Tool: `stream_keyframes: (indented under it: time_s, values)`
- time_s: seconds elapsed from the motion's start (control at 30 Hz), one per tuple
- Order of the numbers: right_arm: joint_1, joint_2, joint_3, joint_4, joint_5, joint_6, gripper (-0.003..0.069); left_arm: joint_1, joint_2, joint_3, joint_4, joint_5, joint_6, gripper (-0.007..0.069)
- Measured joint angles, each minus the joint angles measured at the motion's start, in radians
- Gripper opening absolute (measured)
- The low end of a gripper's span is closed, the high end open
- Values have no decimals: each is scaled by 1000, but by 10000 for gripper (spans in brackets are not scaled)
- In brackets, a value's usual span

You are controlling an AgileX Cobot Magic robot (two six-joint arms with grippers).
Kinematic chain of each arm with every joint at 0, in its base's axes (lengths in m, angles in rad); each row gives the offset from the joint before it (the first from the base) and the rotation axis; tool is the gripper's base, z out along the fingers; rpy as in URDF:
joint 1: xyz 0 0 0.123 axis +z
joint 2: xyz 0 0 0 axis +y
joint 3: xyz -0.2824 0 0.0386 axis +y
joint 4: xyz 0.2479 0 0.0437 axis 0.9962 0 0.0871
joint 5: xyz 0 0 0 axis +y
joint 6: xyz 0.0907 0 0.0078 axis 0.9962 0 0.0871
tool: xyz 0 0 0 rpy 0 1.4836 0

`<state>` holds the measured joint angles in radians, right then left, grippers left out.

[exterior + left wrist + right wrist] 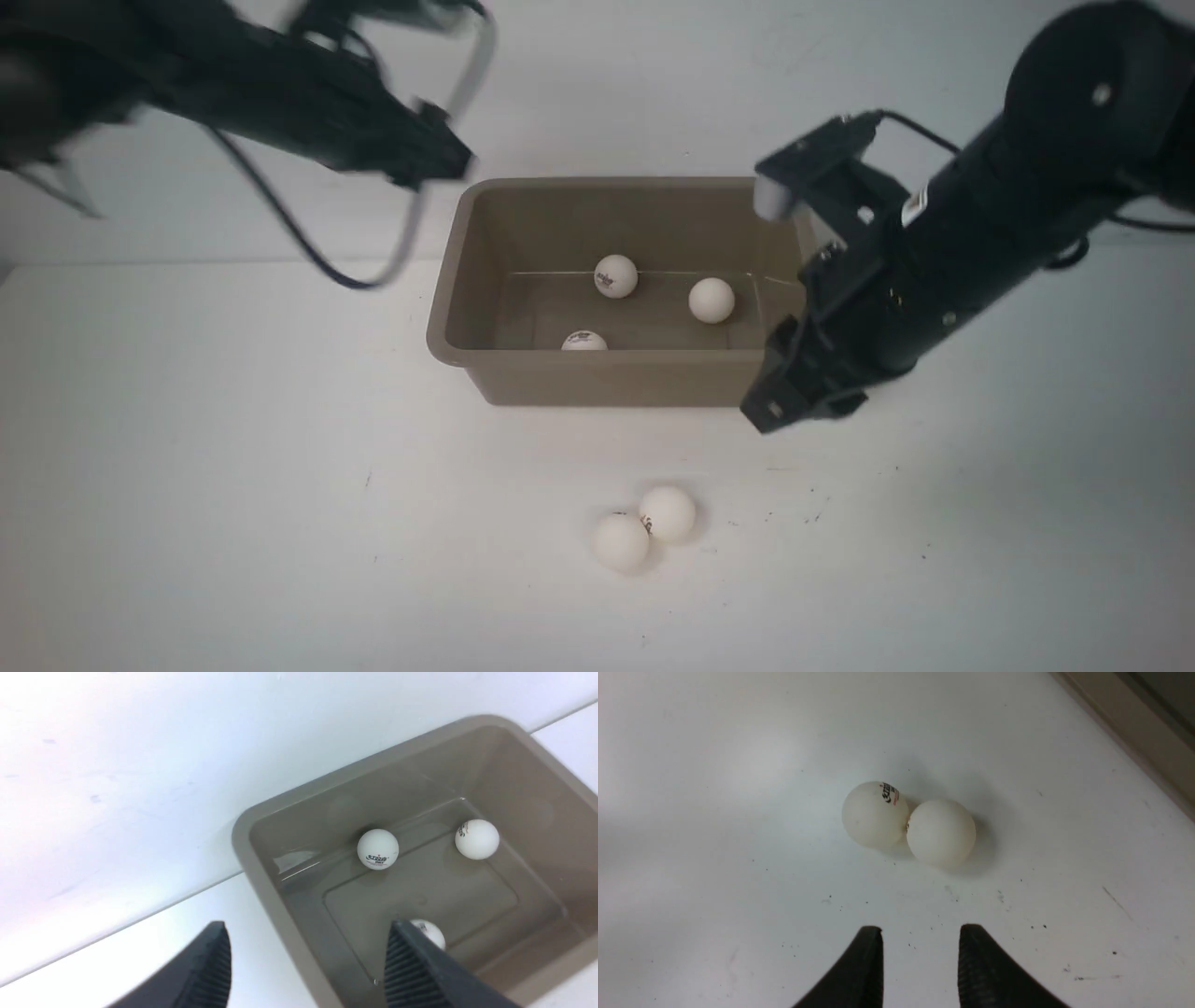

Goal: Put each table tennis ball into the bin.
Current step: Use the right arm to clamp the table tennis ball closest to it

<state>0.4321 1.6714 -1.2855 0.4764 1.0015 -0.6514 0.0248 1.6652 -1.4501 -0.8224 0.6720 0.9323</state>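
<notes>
The bin (607,378) stands on the white table (233,467), a taupe tub with rounded corners and a flared rim. Three table tennis balls lie on its floor, none touching another. A printed ball (615,276) rests at the foot of the far wall, a plain-looking ball (711,301) sits to its right, and a half-hidden ball (584,342) shows only its marked top above the near wall.

Outside the bin, on the table in front of its near wall, a pair of balls lies touching. The rear ball (667,513) shows a small dark logo, and the front ball (621,542) is just to its left.

The right gripper (920,929) hangs by the bin's near right corner, above the table and aimed at the pair. Its jaws stand a little apart with nothing between them.

The left gripper (307,926), blurred in the front view, is up by the bin's far left corner. Its jaws are spread wide and empty.
</notes>
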Motion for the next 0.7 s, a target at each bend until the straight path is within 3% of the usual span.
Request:
stream_keyframes:
  time_s: [0.27,0.47,0.7]
  values:
    - [65,64,3,85,-68,-98,283,46,-246,324,-157,-78,187,405]
    - [159,117,3,73,-106,-101,326,54,-411,453,-191,-79,227,405]
    - [198,154,3,46,-184,-132,387,54,-487,500,-204,-71,227,405]
